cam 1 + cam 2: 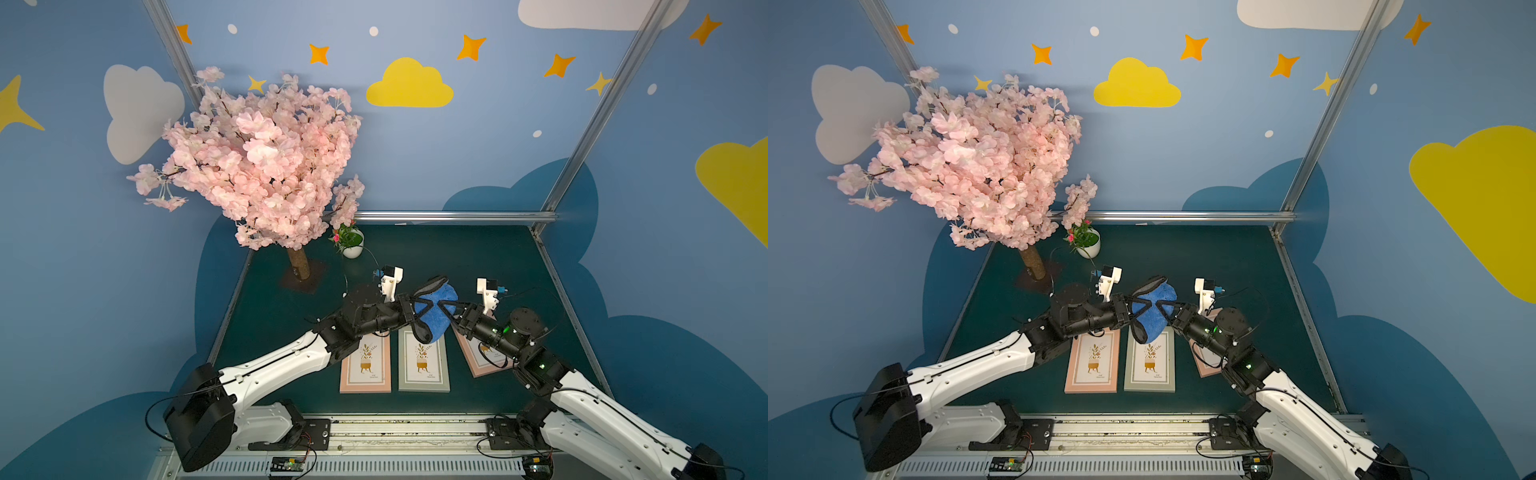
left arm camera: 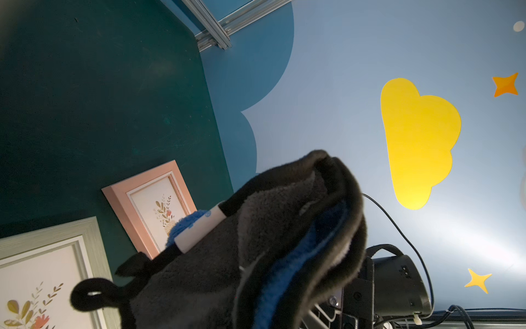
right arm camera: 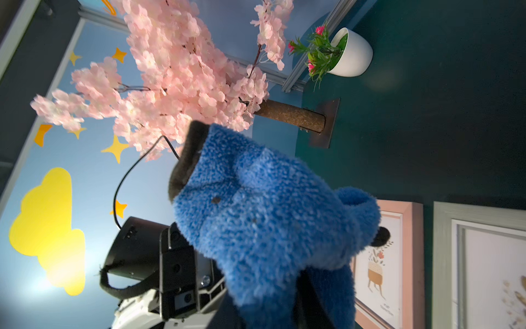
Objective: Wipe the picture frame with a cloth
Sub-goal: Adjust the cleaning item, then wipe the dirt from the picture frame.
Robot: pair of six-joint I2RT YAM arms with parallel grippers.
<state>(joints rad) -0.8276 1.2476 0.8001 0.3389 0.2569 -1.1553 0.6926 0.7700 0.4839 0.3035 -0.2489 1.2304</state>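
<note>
The cloth is held off the worktop, in the air above the far end of the grey picture frame, about midway between the left and right edges. It is bunched, with the blue plush turned toward the right hand and the dark reverse toward the left hand. A white tag is seen on its black edging.

In both top views the right hand's fingers are seen pinched together on the blue side. The left hand is clamped on the cloth.

Three frames are laid flat in a row near the near edge. The pink picture frame and the grey one lie side by side. The second pink picture frame lies at an angle and is partly covered by the right arm. A print of a potted plant is held in each of the first two.

Toward the far left corner a white pot is filled with a small green plant bearing pink flowers. It stands just beside a pink blossom tree on a dark base plate.
</note>
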